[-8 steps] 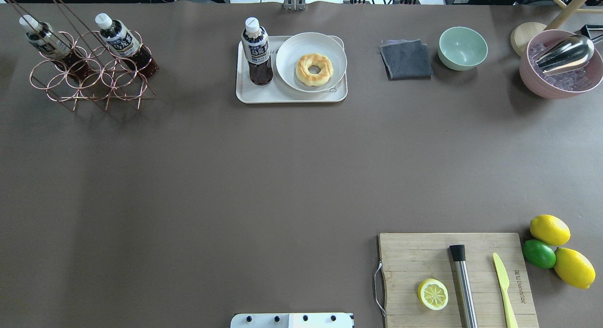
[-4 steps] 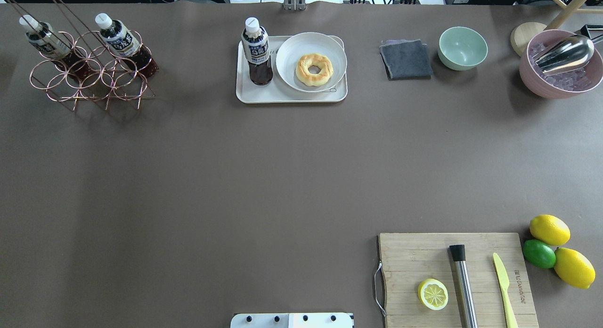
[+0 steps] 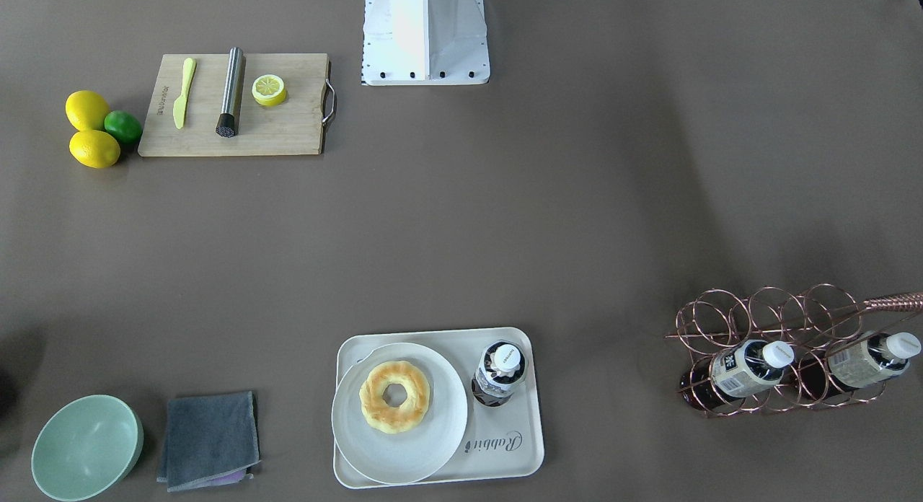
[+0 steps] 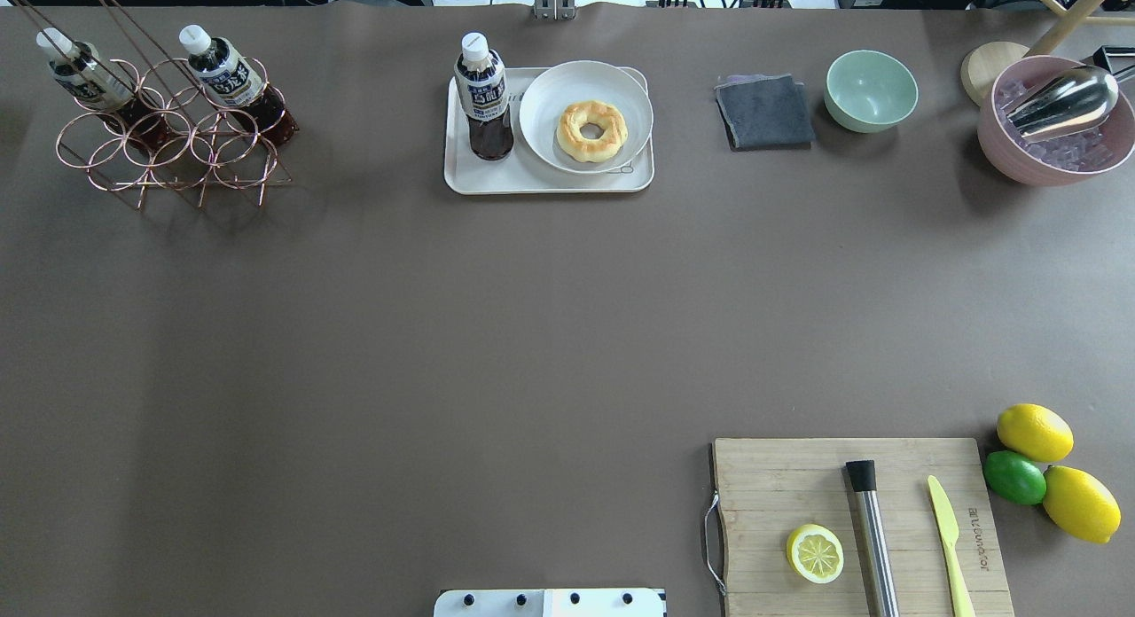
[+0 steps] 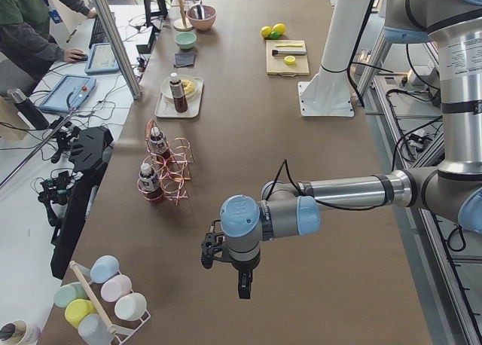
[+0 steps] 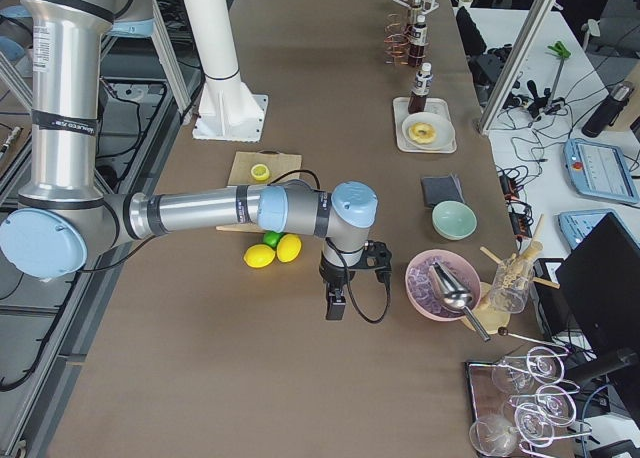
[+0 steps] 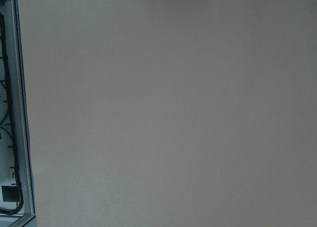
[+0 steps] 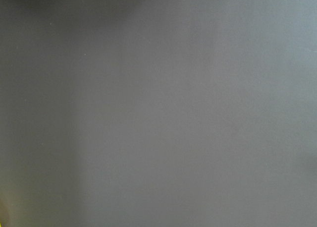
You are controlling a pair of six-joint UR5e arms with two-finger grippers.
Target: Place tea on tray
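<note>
**Tea bottle standing on tray; nothing moved since the earlier overhead views**

The tea bottle [image 4: 483, 98] stands upright on the left end of the tray [image 4: 550, 182], white cap up. It sits just beside a round plate [image 4: 542, 112] that holds a doughnut [image 4: 591, 130]. No gripper touches it. The tray lies at the table's [image 4: 532, 333] far edge, about midway along it.

Two bottles of the same kind [image 4: 226, 74] lie tilted in a copper wire rack [image 4: 168, 147] at the table's far left corner, well apart from the tray.

The left gripper [image 5: 242, 285] hangs pointing down over the table's left end, nearer the robot's edge than the rack. It shows only in the side view, so I cannot tell whether its fingers are apart or together. The right gripper [image 6: 336, 304] hangs pointing down over the table's right end, between the lemons [image 6: 274, 251] and a pink bowl [image 6: 440, 283]. Its finger state cannot be told either. Both wrist cameras show mostly bare table surface.

Against the overhead views from about a second and half a second ago, the bottle, tray, plate and rack sit in the same places.
</note>
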